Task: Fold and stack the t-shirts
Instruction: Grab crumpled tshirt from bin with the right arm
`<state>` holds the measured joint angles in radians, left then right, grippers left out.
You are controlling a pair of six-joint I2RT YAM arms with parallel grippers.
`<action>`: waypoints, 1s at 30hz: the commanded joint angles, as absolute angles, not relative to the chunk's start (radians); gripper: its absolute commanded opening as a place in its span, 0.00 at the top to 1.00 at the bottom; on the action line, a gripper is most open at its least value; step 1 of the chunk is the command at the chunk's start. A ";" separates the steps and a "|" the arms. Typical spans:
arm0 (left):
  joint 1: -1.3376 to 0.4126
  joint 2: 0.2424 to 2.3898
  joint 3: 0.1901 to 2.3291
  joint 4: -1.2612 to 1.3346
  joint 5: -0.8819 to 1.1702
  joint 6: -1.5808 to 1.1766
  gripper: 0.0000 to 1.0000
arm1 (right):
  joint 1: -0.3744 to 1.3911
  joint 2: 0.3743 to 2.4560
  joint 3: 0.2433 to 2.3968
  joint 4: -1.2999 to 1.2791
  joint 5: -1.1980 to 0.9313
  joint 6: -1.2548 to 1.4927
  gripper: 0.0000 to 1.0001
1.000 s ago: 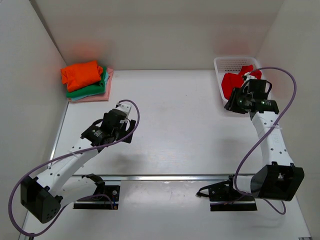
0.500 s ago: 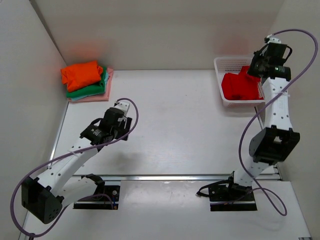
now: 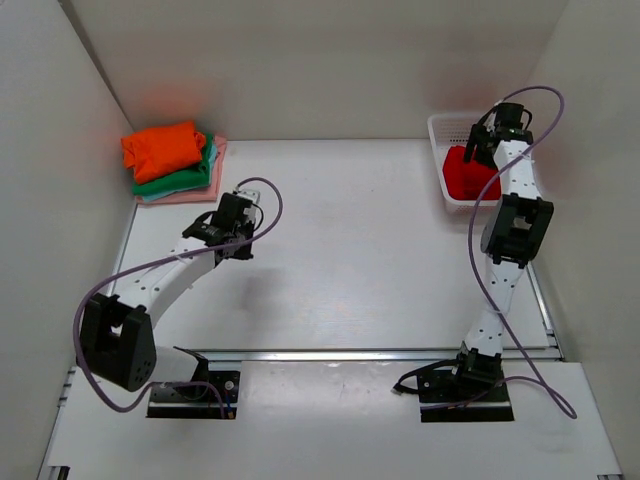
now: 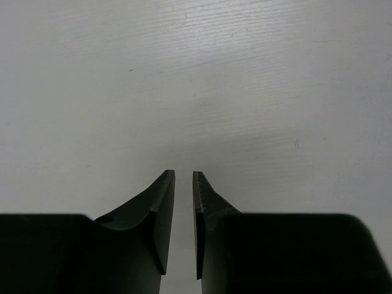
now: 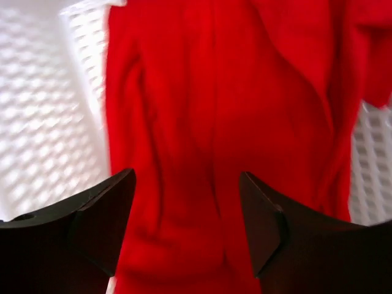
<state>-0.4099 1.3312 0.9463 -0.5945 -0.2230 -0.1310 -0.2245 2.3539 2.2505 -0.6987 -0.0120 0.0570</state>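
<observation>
Right wrist view: the right hand (image 5: 187, 176) gapes empty over the bright red cloth t-shirt (image 5: 245, 92), likely limp and light; a raised fold suits pinching.

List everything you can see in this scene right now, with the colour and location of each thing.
orange t-shirt: one, orange, folded, top of the stack in the far left corner
green t-shirt: one, green, under the orange one
pink t-shirt: one, pale pink, bottom of the stack
red t-shirt: one, bright red, crumpled in the basket
basket: one, white mesh, far right corner
table: one, white
left gripper: black, nearly shut, empty, over bare table
right gripper: black, open, above the red t-shirt
</observation>
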 commanded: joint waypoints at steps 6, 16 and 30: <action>-0.307 1.368 0.979 -0.503 -0.114 -0.206 0.73 | -0.207 2.546 2.428 -0.719 0.089 0.046 0.42; -0.331 1.329 0.953 -0.502 -0.172 -0.183 0.71 | -0.215 2.569 2.437 -0.791 0.051 0.031 0.86; -0.411 1.184 0.937 -0.519 -0.192 -0.169 0.73 | -0.164 2.102 2.433 -0.543 0.028 0.008 1.00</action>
